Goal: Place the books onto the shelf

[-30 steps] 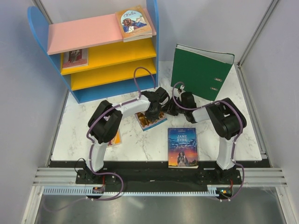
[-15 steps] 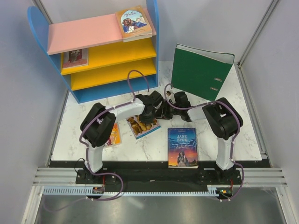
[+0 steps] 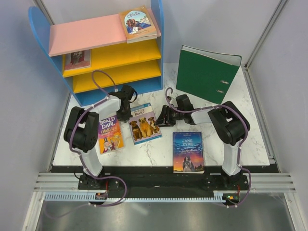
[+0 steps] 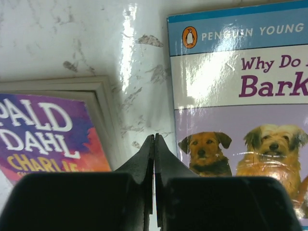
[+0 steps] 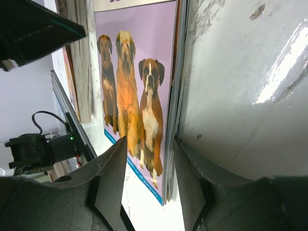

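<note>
Left end effector point(image 4: 154, 139): fingers pressed together with nothing between them. The tip points down at the bare marble surface point(image 4: 72, 38).
Dog book point(image 3: 143, 123): pale blue Penguin paperback lying flat, cover up, just right of the left end effector's tip.
Charlie book point(image 3: 109, 132): the purple-yellow Roald Dahl lies flat just left of that tip, so the tip is over the strip between the two books.
Right end effector point(image 5: 150, 141): jaws apart, clamping nothing, held low at the dog book's right edge.
Contact: the right wrist view lines the book's edge up with the gap between the jaws. Whether a finger touches it cannot be told.
Jane Eyre point(image 3: 187, 151): flat at the near edge of the surface, apart from both end effectors.
Shelf point(image 3: 82, 34): back left. Othello point(image 3: 137, 21) is on the right end of the pink top board, and a small book point(image 3: 77, 58) is at the left of the upper yellow board.
Green binder point(image 3: 207, 72): upright at back right, behind the right arm.
Views: the left wrist and top views show the "Why Do… Bark" title. Only the top view shows the shelf and binder.
</note>
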### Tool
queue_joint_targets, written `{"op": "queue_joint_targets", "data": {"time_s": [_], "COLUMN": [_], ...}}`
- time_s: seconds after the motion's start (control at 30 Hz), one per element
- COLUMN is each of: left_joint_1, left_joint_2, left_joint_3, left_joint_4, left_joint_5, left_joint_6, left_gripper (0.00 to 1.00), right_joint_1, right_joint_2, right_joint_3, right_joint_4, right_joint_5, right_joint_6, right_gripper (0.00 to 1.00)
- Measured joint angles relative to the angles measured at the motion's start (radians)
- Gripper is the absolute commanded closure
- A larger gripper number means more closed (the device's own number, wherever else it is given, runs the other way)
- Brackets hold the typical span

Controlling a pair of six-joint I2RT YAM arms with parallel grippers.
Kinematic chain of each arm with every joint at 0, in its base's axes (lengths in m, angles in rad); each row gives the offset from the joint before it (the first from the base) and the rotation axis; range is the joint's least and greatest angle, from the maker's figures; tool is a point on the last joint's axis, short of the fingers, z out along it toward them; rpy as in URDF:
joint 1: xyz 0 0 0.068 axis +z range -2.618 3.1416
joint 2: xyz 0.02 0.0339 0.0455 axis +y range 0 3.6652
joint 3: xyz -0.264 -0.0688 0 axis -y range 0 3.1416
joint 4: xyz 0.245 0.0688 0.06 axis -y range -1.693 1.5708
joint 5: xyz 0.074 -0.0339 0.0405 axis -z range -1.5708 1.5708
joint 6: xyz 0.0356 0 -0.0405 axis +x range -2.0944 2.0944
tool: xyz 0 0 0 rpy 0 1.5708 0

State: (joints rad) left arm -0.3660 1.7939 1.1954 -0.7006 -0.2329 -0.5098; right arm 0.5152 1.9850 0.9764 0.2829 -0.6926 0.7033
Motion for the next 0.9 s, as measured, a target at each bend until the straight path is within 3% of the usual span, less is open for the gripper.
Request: {"op": "queue_joint_targets", "data": {"time_s": [0.13, 0.9], "left_joint_1": [-0.008, -0.102], "left_joint_2": [0.074, 0.133], "left_joint_3": [0.032, 0.094], "left_joint_4": [0.001, -0.085], "left_joint_5": [0.006, -0.111], "left_joint_6": [-0.003, -0.006], "left_gripper": [0.98, 0.98], "right_joint_1": [0.0, 0.034], "right_joint_2": [0.023, 0.04], "right_joint_3": [0.031, 0.037], "right_joint_4": [-0.007, 0.074], "right_joint_5": [-0.011, 0.058], "right_joint_6": [0.014, 0.143], "right_gripper": [0.46, 0.5]}}
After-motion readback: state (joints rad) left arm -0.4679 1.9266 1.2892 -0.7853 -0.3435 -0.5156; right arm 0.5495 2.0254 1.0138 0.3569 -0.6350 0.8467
